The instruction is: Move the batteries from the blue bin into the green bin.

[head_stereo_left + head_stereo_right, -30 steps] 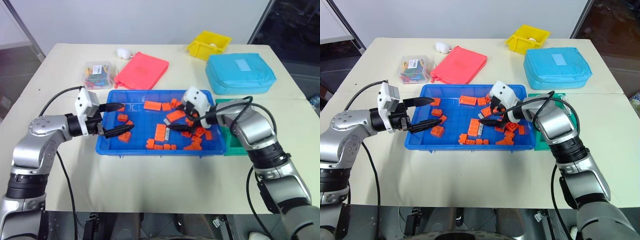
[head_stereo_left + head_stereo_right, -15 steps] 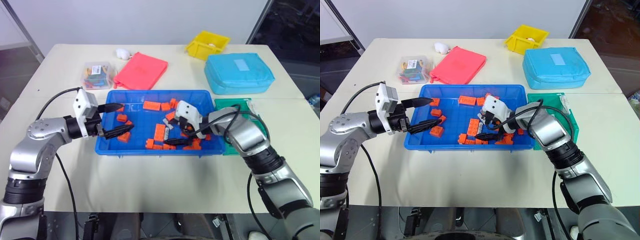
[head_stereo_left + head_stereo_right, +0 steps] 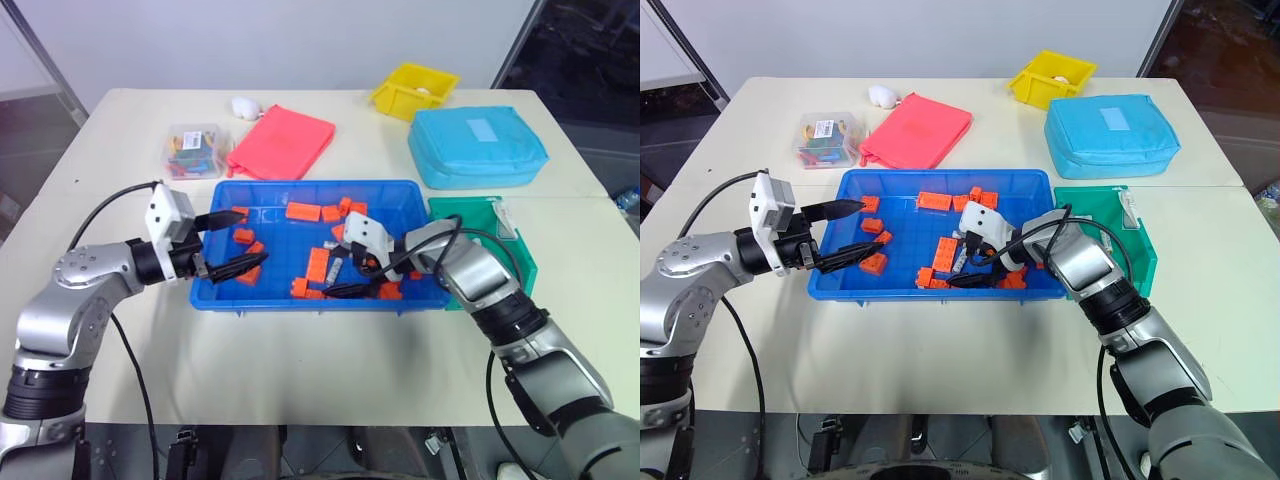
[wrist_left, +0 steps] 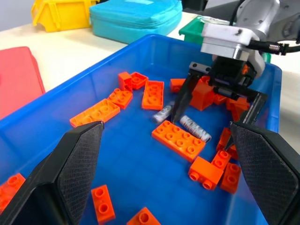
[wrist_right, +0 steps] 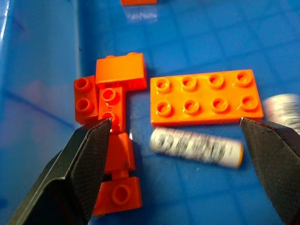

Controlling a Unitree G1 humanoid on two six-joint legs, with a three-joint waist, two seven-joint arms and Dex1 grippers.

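Two batteries point(image 4: 195, 128) lie in the blue bin point(image 3: 300, 300), beside a flat orange brick point(image 4: 178, 140) among scattered orange bricks point(image 3: 304, 211). One battery point(image 5: 197, 147) sits right between the wide-open fingers of the right pincer point(image 3: 343, 274), not gripped; a second battery point(image 4: 162, 114) lies just past the flat brick. Right pincer is low inside the bin, near its front wall, fingers point(image 3: 970, 280) spread either side of the battery. Left pincer point(image 3: 228, 241) hovers at the bin's left end, also open, holding nothing, well above the bricks there. Green bin point(image 3: 510, 250) stands touching the blue bin's right side; something small and pale lies at its far corner, can't tell what. Farther back on the surface point(image 3: 120, 130): yellow bin point(image 3: 417, 90), light-blue soft case point(image 3: 478, 146), red pouch point(image 3: 284, 140), clear box of coloured bits point(image 3: 196, 149), small white object point(image 3: 246, 105).
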